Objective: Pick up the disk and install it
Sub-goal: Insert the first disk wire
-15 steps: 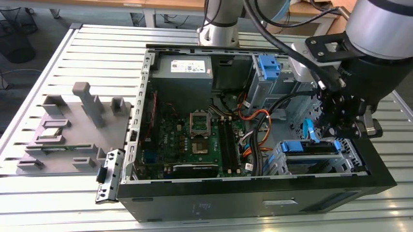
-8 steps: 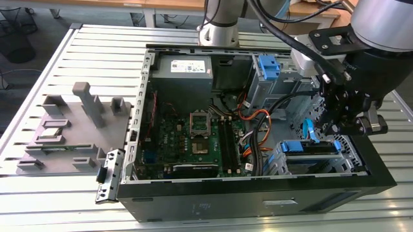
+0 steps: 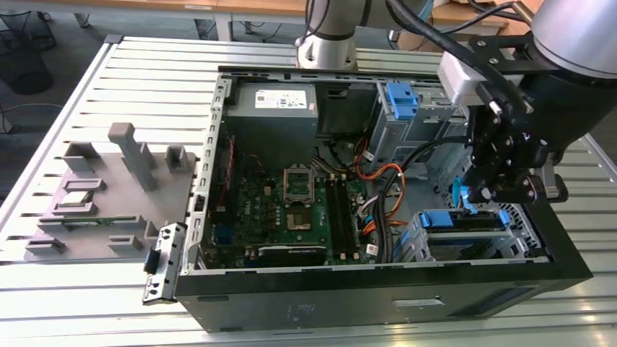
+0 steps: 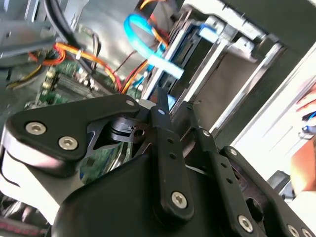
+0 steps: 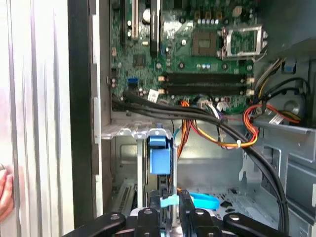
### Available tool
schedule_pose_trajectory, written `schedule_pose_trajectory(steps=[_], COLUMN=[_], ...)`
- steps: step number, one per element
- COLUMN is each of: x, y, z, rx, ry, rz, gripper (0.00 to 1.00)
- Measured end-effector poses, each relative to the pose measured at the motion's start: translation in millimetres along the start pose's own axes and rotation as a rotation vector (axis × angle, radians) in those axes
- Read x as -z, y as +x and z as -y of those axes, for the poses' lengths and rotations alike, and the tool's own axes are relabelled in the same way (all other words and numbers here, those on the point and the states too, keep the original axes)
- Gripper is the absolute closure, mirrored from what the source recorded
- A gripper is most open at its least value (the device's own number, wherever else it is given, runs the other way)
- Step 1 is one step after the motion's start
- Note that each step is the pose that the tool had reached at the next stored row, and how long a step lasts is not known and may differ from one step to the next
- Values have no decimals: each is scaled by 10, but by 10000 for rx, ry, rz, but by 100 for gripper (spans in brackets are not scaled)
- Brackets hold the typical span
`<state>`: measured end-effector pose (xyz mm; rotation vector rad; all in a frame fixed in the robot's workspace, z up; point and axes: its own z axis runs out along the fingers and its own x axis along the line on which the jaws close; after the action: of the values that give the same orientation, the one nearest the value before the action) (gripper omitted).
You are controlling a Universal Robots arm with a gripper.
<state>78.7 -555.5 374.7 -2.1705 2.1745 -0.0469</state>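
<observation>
- The gripper [image 3: 479, 194] hovers over the drive cage [image 3: 482, 235] at the exterior view's right of the open computer case [image 3: 386, 289].
- Its jaws are part open and empty above the disk [image 5: 159, 160], which stands upright in the cage.

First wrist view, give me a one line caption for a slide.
Claw at the blue-framed disk standing on edge in the drive cage of an open computer case, motherboard and cables beyond.
</observation>
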Motion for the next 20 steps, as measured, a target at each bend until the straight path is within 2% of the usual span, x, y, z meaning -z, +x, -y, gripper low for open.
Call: schedule_pose_trajectory(steps=[1,2,7,10,20], x=[-1,-1,-1,-4,-20], y=[0,-1,0,1,0], z=[2,2,4,37,267], rx=[-3,-4,-6,-8,-10], ry=[-148,-173,-222,-232,-277], rz=[-1,0,0,0,-1], gripper=[70,70,70,70,70])
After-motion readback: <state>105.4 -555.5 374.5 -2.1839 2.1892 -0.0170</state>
